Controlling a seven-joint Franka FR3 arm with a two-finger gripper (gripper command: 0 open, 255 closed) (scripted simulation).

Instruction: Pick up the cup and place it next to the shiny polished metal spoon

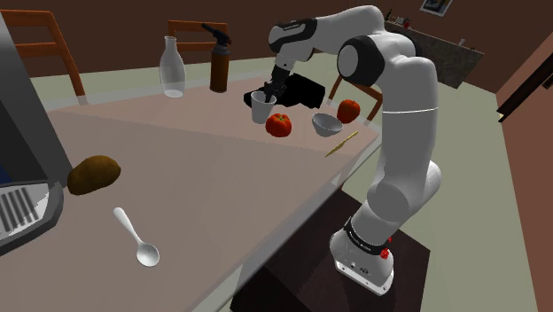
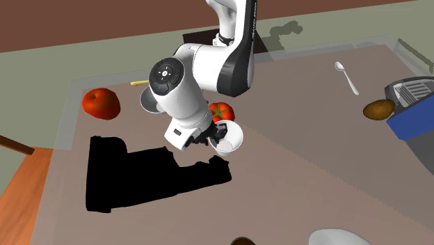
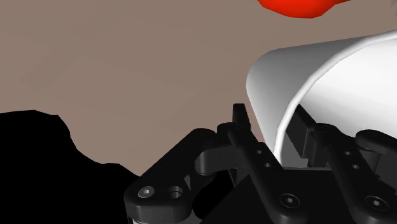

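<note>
The pincer (image 3: 275, 127) is closed on the cup (image 3: 324, 76), pinching its wall. In the wrist view, one black finger (image 3: 239, 130) lies against the outside of the white wall and the other sits inside the rim.

**Cup position.** In the shoulder view, the cup (image 1: 260, 107) is at the far part of the desk (image 1: 204, 177), directly under the pincer (image 1: 268, 90). It is just beside a red tomato (image 1: 278, 124). In the second exterior view, the cup (image 2: 228, 137) shows its open mouth, with the pincer (image 2: 213, 135) at its rim and the tomato (image 2: 221, 111) close behind it. The pictures do not show whether the cup's base is touching the desk.

**Spoon position.** The spoon (image 1: 137, 239) lies flat at the near part of the desk, towards the shoulder view's lower left, well apart from the cup. In the second exterior view, the spoon (image 2: 346, 76) is at the upper right.

**Other items on the desk.**
- A grey bowl (image 1: 326, 125) stands near the tomato.
- A red fruit (image 1: 348, 110) lies beyond the bowl.
- A brown rounded lump (image 1: 93, 174) lies beside the spoon, on the side away from the cup.
- A clear bottle (image 1: 172, 66) and a brown spray bottle (image 1: 219, 62) stand upright at the far edge.
- A flat black patch (image 2: 139, 181) lies on the desk surface close to the pincer.
</note>
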